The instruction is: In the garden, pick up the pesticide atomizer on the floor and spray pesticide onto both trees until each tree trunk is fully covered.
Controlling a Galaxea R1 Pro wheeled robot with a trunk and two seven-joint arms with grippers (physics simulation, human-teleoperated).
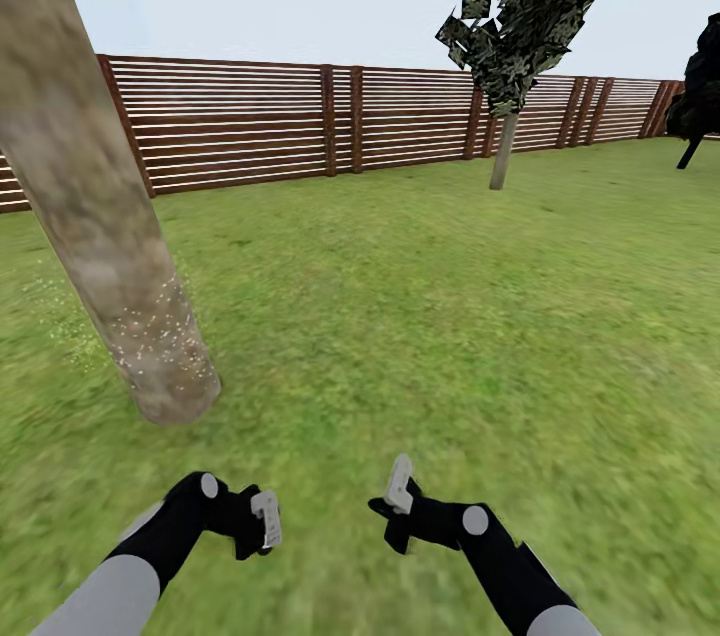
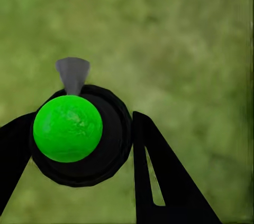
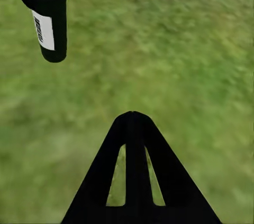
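Atomizer (image 2: 79,134) clamped between the left gripper (image 2: 79,145) fingers, held low over grass beside the near tree trunk (image 1: 95,186).

Left wrist view: looking down on the bottle's bright green cap, black body around it, grey nozzle pointing away from the fingers, one black finger on each side touching the body. Right wrist view: same bottle seen side-on, black with a white barcode label, green top, hanging over the lawn near the trunk's base. Right gripper (image 3: 135,176) fingers appear pressed together edge-on with nothing between them. Head view: both grippers low in front; pale speckles dot the lower part of the near trunk; second tree (image 1: 510,66) stands well away by the fence (image 1: 300,121). Ground is flat green lawn (image 1: 430,316), brown horizontal-slat fence behind, pale sky.
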